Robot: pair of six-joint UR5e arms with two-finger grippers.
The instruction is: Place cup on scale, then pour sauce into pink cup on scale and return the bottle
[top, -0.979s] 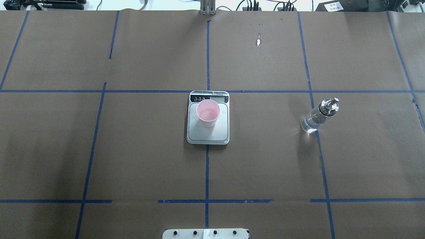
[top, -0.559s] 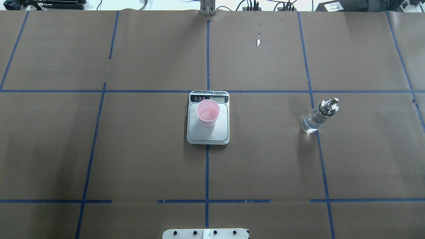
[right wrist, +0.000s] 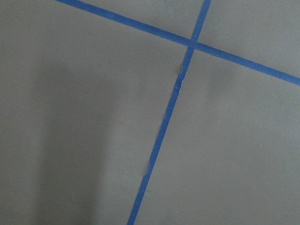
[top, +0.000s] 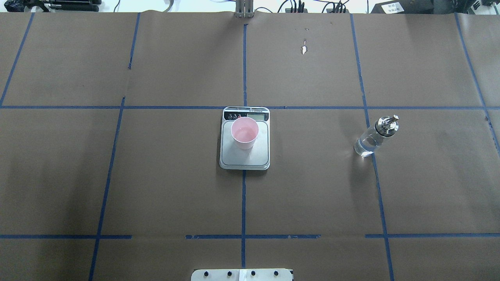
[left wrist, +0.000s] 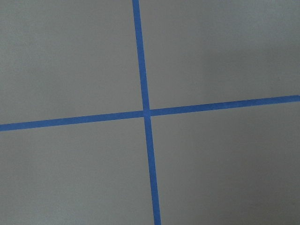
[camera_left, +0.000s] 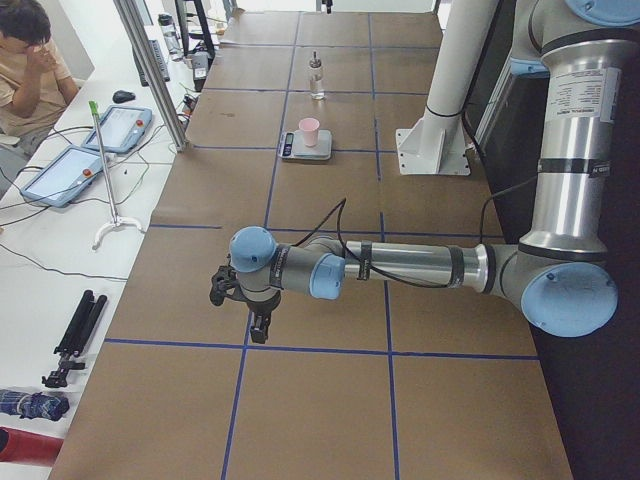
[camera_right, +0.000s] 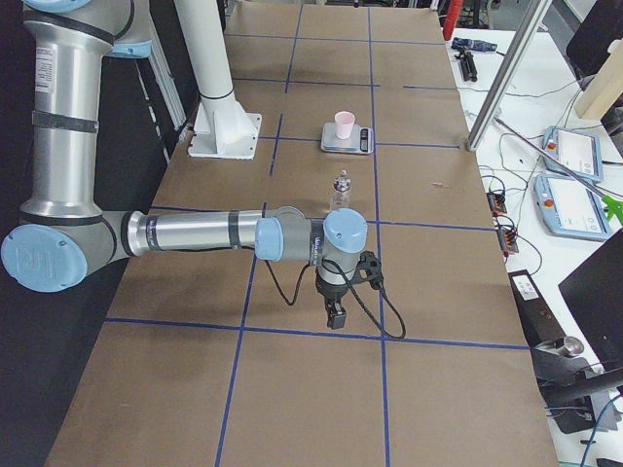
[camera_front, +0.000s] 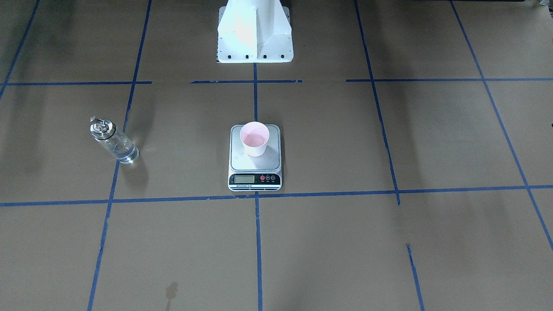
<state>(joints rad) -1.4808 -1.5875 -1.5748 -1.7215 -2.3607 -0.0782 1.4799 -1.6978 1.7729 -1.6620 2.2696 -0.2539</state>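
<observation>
The pink cup [top: 244, 133] sits on the scale [top: 245, 160]. The bottle [top: 371, 138] stands well apart. The left gripper [camera_left: 258, 327] and the right gripper [camera_right: 336, 316] are both open.

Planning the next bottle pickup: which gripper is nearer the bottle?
Right. The right gripper hangs a short way outward of the bottle, on the robot's right; the left gripper is far off on the other side of the scale.
</observation>
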